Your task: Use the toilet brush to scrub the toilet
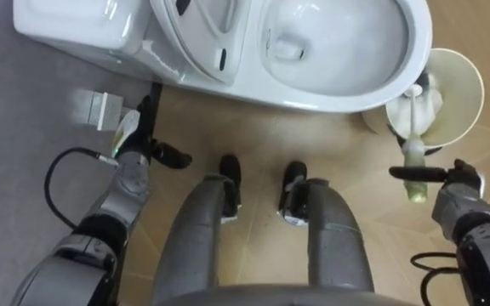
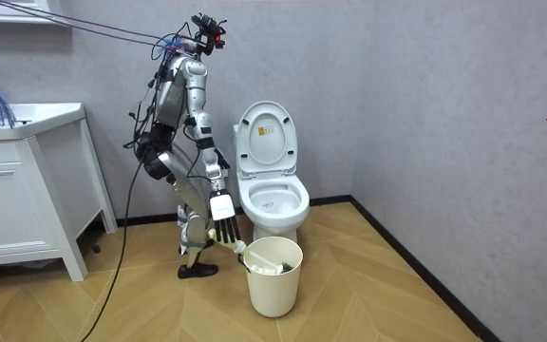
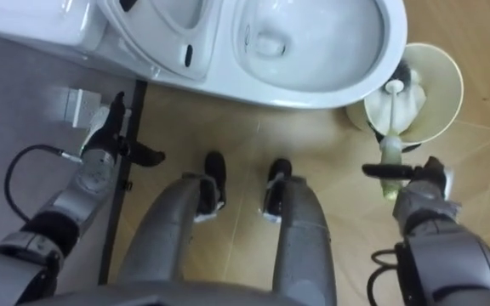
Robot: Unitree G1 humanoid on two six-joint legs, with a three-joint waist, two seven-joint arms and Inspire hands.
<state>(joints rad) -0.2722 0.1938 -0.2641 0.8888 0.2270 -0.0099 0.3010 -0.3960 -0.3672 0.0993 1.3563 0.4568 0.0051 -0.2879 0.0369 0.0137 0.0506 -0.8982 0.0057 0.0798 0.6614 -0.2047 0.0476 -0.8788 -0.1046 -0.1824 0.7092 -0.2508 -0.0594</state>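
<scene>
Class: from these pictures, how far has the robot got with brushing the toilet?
Done: the lid is up and the robot stands facing the bowl. In hand: the right hand is at the top of the brush handle, which stands in the bin; a grip is not clear. Left: lifting it out and scrubbing the bowl. The left hand hangs open, idle.

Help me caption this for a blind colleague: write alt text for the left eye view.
Seen from above, the robot's right hand is at the handle of a toilet brush standing in a white bin beside the open toilet. Its left hand hangs open on the other side.
</scene>
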